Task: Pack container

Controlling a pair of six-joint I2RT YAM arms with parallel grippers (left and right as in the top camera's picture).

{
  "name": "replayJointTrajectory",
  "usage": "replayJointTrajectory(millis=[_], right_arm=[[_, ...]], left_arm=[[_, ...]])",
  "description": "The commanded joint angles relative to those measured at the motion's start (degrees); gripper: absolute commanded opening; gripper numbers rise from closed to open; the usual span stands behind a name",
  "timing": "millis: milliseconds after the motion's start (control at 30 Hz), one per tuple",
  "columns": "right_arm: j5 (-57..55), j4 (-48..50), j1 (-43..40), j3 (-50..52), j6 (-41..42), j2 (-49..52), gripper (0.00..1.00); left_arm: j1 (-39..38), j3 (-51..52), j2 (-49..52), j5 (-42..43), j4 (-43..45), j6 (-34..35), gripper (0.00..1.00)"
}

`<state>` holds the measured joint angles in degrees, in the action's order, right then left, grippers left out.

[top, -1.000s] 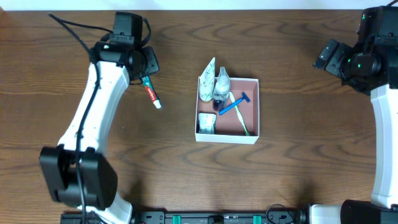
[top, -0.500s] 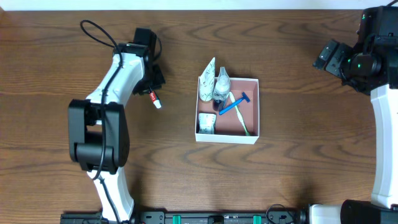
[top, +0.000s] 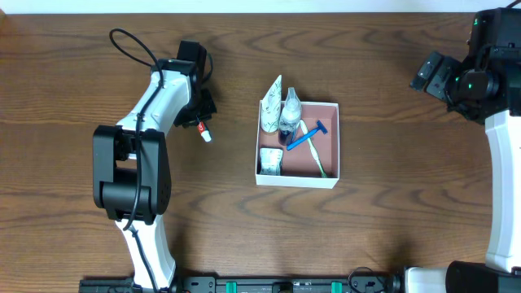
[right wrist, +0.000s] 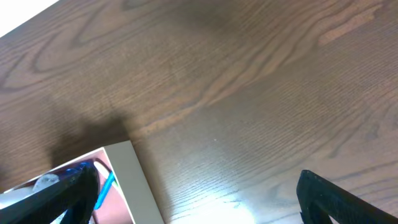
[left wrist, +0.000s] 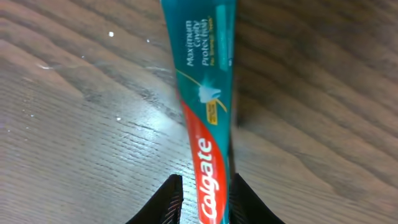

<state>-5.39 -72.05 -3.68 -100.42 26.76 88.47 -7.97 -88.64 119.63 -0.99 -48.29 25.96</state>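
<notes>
We note left arm [top: 159,94]: white shells, black joints, looped black cable. Left gripper [left wrist: 204,190]: black. Right arm [top: 503,155]: green light.

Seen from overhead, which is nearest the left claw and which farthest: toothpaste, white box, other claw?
1. The toothpaste tube, between the left gripper fingers.
2. The container, off to its right.
3. The right gripper, far right, open.

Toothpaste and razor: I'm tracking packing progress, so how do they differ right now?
The toothpaste is outside the container, left of it; the razor lies inside. The left gripper is around the toothpaste but not yet closed on it; nothing holds the razor. The toothpaste is teal and red, the razor blue. Both are slim and long.
</notes>
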Motion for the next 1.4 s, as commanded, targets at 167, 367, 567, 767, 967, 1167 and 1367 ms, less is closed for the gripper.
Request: replayJointTrajectory(millis=[167, 367, 567, 767, 967, 1167, 1367], right_arm=[[-0.4, 0.0, -0.2, -0.3, 0.6, 0.1, 0.99], [-0.4, 0.0, -0.2, -0.3, 0.6, 0.1, 0.99], [-0.4, 0.0, -0.2, -0.3, 0.6, 0.1, 0.99], [-0.4, 0.0, -0.2, -0.3, 0.6, 0.1, 0.99], [-0.4, 0.0, -0.2, -0.3, 0.6, 0.1, 0.99], [-0.4, 0.0, -0.2, -0.3, 0.6, 0.1, 0.99], [-0.4, 0.0, -0.2, -0.3, 0.6, 0.1, 0.99]], left_arm=[[0.4, 2.5, 0.3, -2.4, 1.7, 0.9, 0.26], [0.4, 2.6, 0.3, -2.4, 2.3, 0.9, 0.26], [0.4, 2.6, 0.3, -2.5, 3.1, 0.9, 0.26], [0.4, 3.6, 0.4, -2.5, 3.5, 0.9, 0.26], [0.4, 5.0, 0.4, -2.5, 4.4, 0.7, 0.26], [0.4, 6.8, 0.4, -2.5, 5.8, 0.7, 0.26], [0.4, 7.8, 0.4, -2.5, 7.4, 0.7, 0.26]])
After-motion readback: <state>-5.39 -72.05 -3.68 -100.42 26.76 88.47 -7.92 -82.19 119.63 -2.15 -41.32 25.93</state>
